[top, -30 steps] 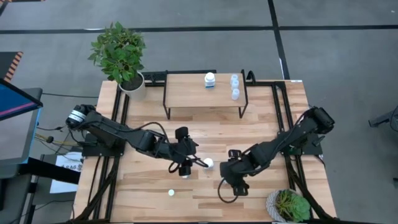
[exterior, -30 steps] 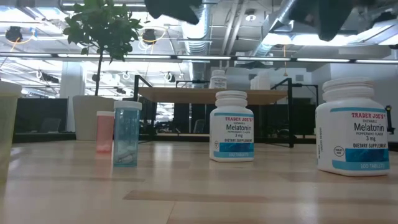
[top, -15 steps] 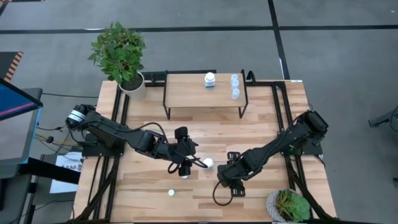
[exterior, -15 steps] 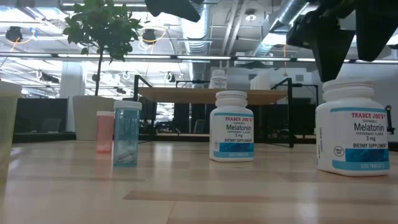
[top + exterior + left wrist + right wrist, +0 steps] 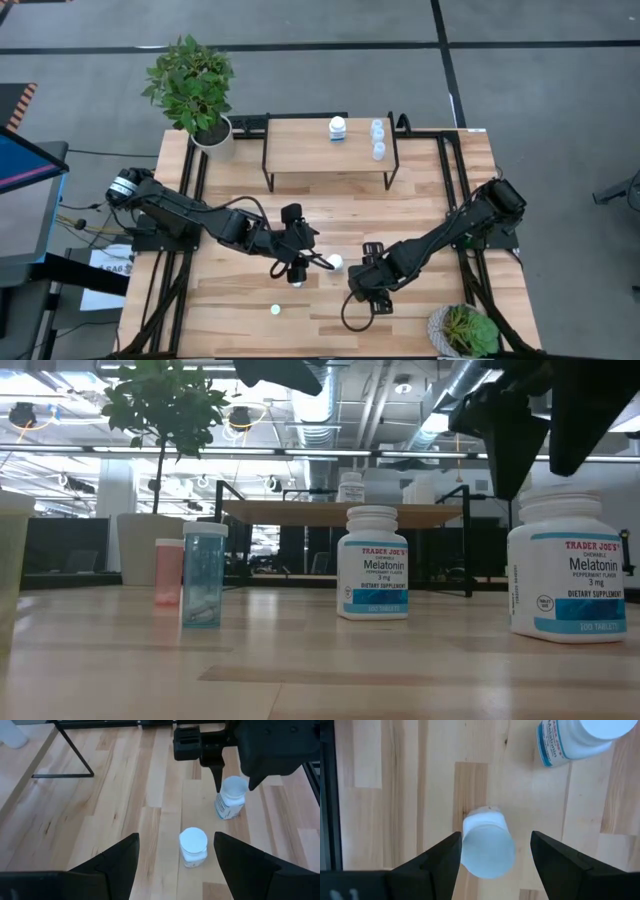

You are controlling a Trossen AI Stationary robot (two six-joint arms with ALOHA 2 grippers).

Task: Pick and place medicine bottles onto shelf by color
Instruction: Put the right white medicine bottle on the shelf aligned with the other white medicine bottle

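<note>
Bottles on tabletop (image 5: 420,210) before shelf (image 5: 305,150)

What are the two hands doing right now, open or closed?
Left hand: open, empty, above a white plastic bottle.
Right hand: open, empty, straddling a second white bottle.

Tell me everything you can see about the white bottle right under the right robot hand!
The white bottle is a small, chunky plastic-looking jar with a white screw cap and a white label with blue bands reading "Melatonin". It stands upright on the wooden table, capped. The right gripper hovers above it with its fingers open on either side, not touching. A second matching bottle stands close by, apart from it.
</note>
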